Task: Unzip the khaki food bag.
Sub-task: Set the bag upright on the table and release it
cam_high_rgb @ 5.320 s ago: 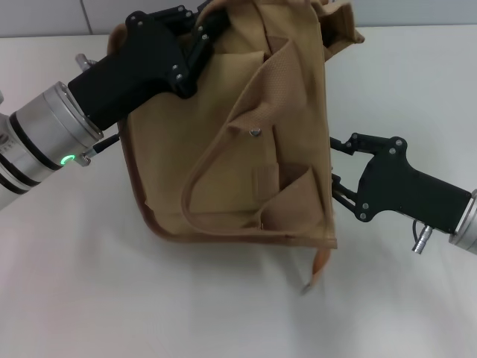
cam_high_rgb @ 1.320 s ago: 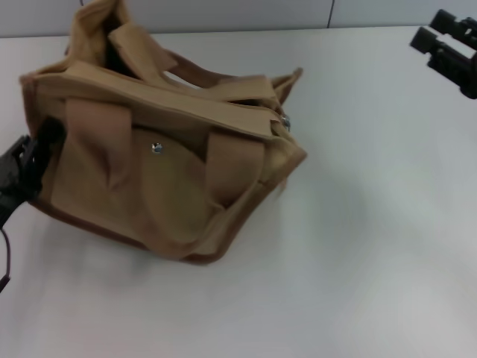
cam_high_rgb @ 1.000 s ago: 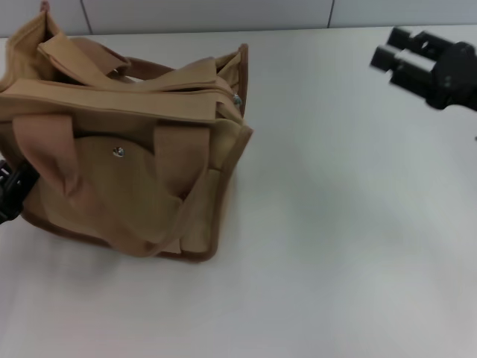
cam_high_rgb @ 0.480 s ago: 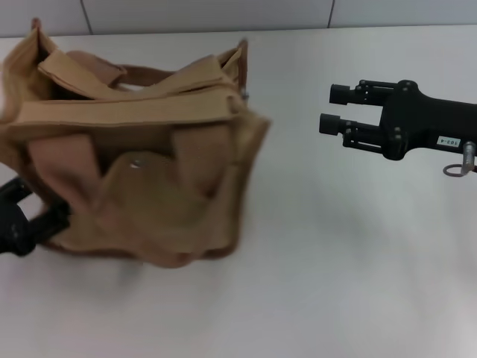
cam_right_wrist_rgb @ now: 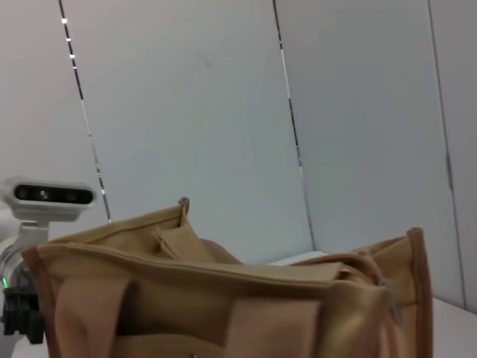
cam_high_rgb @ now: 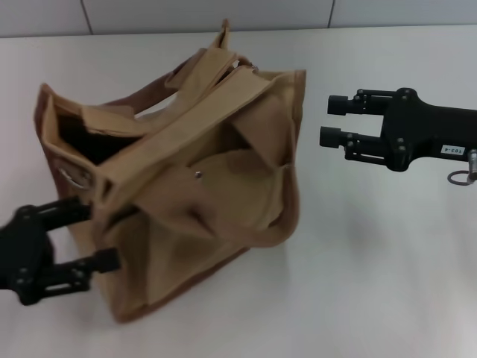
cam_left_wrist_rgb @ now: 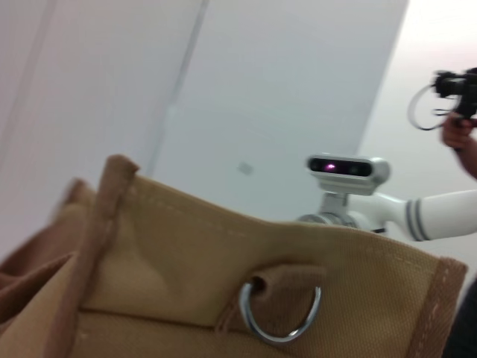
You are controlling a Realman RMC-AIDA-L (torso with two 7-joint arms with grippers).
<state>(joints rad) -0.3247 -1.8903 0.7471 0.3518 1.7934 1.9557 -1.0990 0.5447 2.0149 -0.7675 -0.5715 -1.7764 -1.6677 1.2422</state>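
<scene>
1. The khaki food bag (cam_high_rgb: pixel 186 179), upright half a second ago, now tilts toward the desk's left edge.
2. Left gripper (cam_high_rgb: pixel 93 235), jaws wide, straddles its near-left corner.
3. Right gripper (cam_high_rgb: pixel 328 121), jaws spread and empty, hovers just beside its right side.

One khaki food bag (cam_high_rgb: pixel 201 194), two grippers: left gripper (cam_high_rgb: pixel 89 237), right gripper (cam_high_rgb: pixel 332 121)

Khaki food bag (cam_high_rgb: pixel 216 186): matt, coarse woven canvas.
Side ring (cam_left_wrist_rgb: pixel 279 313): shiny, smooth metal.
My right tool (cam_high_rgb: pixel 335 121): matt black.
Tabletop (cam_high_rgb: pixel 387 268): smooth, pale, faint sheen.
</scene>
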